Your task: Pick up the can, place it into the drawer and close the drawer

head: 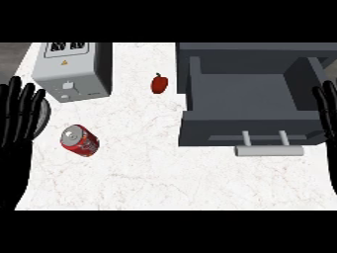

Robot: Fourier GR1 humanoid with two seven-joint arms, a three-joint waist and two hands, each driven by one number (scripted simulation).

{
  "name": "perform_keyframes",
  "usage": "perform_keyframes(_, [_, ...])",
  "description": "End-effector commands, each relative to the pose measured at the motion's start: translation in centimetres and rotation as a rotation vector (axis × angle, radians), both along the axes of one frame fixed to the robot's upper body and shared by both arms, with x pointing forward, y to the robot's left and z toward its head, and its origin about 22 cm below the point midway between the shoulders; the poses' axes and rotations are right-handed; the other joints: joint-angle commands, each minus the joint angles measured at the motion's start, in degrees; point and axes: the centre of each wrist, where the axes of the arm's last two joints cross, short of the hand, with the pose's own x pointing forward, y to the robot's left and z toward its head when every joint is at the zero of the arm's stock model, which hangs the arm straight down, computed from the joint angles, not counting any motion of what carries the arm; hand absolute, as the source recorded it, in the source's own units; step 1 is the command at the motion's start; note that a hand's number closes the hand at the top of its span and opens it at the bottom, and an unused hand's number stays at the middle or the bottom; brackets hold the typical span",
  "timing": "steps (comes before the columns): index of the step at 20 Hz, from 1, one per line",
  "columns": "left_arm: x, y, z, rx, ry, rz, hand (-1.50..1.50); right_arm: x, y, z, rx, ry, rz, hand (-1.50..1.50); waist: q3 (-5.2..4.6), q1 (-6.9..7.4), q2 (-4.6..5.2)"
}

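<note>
The counter (163, 173) is white marble with faint veins, and on it the red can (80, 140), a short cylinder with a silver lid and pull tab, stands upright well to the left of the open drawer (251, 106), a dark grey matte box with a pale bar handle (269, 150). A small red pepper (159, 83) sits just left of the drawer, a boxy brushed-metal toaster (72, 69) farther left. The left hand (10, 118), left of the can, and the right hand (336, 113), at the drawer's right side, are glossy black with fingers straight and released, grasping nothing.
</note>
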Motion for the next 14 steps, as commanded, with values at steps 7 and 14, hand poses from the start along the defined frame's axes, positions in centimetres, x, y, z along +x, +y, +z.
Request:
perform_keyframes(7, [1.2, 3.6, -2.7, 0.179, 0.297, -0.591, -1.50, -0.3, -0.9, -3.7, 0.119, 0.268, -0.157, -1.50, 1.45, -1.29, 1.03])
perform_keyframes(14, [4.0, 15.0, 0.7, 0.178, 0.305, -0.721, -1.50, -2.1, -2.5, -3.2, 0.144, 0.322, -0.224, -1.50, 1.50, -0.56, -0.39])
